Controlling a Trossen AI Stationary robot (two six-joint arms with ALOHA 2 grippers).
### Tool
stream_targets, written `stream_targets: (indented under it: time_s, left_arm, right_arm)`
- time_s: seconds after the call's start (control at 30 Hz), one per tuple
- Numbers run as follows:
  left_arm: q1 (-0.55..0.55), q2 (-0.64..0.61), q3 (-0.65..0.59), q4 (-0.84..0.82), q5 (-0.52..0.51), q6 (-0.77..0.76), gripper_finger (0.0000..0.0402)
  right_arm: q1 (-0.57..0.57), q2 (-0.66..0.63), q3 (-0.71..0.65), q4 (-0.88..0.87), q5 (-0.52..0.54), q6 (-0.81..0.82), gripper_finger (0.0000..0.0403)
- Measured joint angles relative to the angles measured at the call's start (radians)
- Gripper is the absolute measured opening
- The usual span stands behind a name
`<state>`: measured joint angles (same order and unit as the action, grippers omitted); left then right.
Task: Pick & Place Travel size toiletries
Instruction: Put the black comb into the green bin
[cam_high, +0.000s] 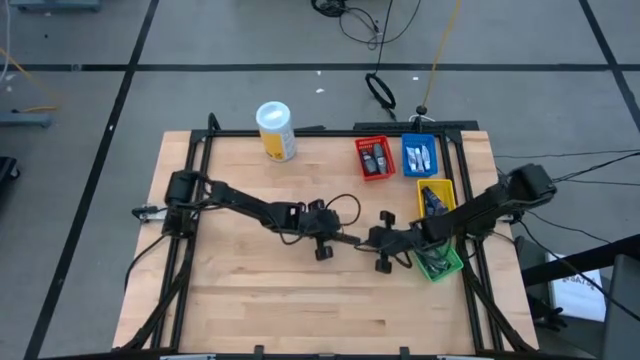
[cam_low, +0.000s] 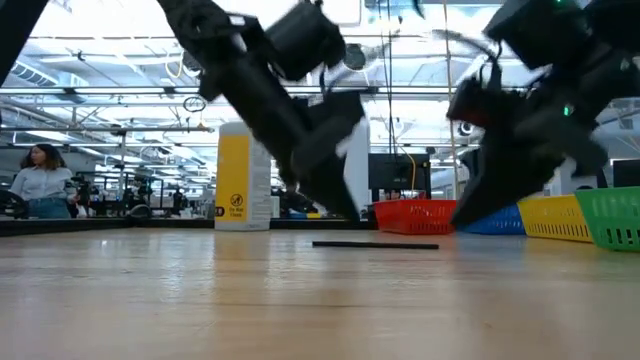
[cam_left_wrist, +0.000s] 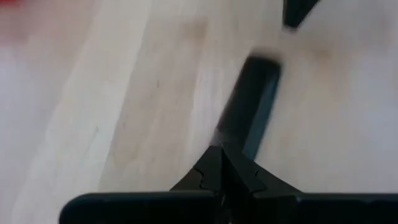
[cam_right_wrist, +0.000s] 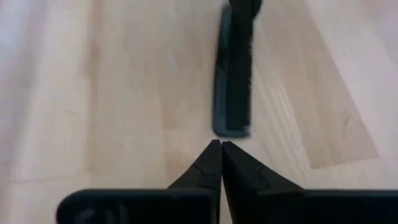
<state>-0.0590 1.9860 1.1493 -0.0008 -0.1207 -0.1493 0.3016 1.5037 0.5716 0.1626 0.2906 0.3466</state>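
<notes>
Tabletop (cam_high: 250, 290), possibly black tube (cam_right_wrist: 233, 74) mid-table.

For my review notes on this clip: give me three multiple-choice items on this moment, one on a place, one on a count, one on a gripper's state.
1. Where does the black flat toiletry lie?
A. on the bare table between the two grippers
B. in the red bin
C. on the white canister

2. How many small coloured bins are on the table?
A. two
B. four
C. six

3. How is the right gripper?
A. open wide
B. shut on the canister
C. shut, holding nothing

Key: 1 A, the high view shows it on the wood; 2 B, red, blue, yellow, green; 3 C, its fingertips meet just short of the toiletry.
</notes>
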Motion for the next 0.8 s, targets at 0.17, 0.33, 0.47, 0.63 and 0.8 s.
stream_targets:
  time_s: [0.17, 0.33, 0.47, 0.63, 0.8]
  left_arm:
    - [-0.057, -0.032, 0.004, 0.05, -0.006, -0.03, 0.0002]
    - [-0.097, 0.01, 0.004, 0.122, 0.041, -0.021, 0.0001]
    - [-0.091, 0.057, 0.003, 0.122, 0.003, -0.008, 0.0004]
    - [-0.054, 0.095, 0.005, 0.122, -0.028, -0.008, 0.0003]
    - [-0.033, 0.129, 0.006, 0.16, 0.016, -0.011, 0.0002]
  right_arm:
    - [0.001, -0.065, 0.001, 0.034, -0.034, -0.017, 0.0011]
    - [-0.04, -0.021, 0.002, 0.115, -0.041, -0.016, 0.0058]
    - [-0.084, 0.054, 0.001, 0.186, -0.067, -0.032, 0.0112]
    - [-0.133, 0.147, 0.001, 0.268, -0.128, -0.034, 0.0171]
    - [-0.172, 0.211, 0.005, 0.346, -0.217, -0.037, 0.0204]
